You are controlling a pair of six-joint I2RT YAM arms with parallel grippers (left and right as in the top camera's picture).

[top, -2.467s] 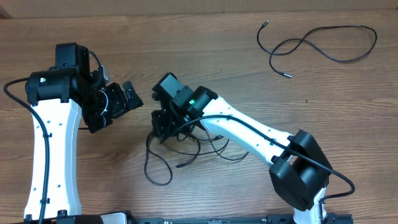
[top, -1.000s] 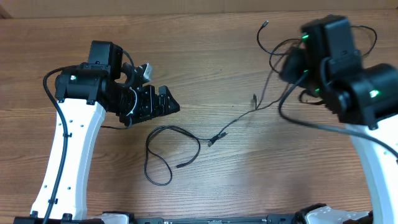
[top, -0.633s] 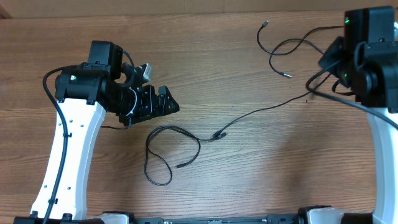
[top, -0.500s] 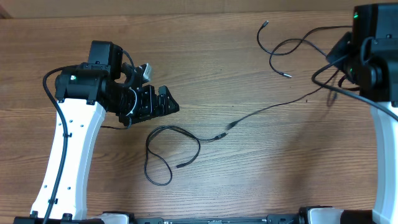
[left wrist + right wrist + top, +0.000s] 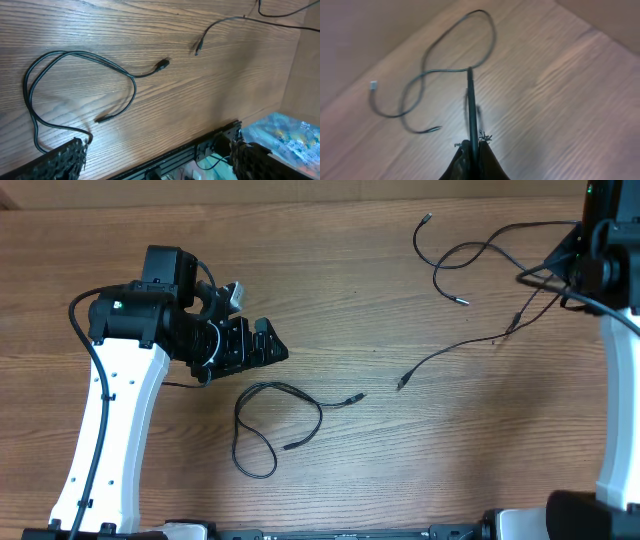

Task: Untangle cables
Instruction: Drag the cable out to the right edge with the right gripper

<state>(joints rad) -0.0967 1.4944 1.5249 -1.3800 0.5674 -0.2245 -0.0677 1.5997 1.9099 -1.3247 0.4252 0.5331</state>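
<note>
A thin black looped cable (image 5: 134, 87) lies slack on the wooden desk (image 5: 150, 25), its two plug ends apart, a second cable (image 5: 223, 19) ends near one plug, and the left gripper (image 5: 156, 145) has its jaws spread wide.

From overhead I saw the table (image 5: 330, 300) evenly and softly lit, sharp from edge to edge, the cables (image 5: 320, 415) throwing only faint, thin shadows onto it. Through the left wrist camera a pale sheen lay across the table's middle, while its right-hand part sank into shade. The right wrist picture was dimmer and soft all over, the cable strands above the table smeared, with a dull purple-grey cast past the table's edge.
</note>
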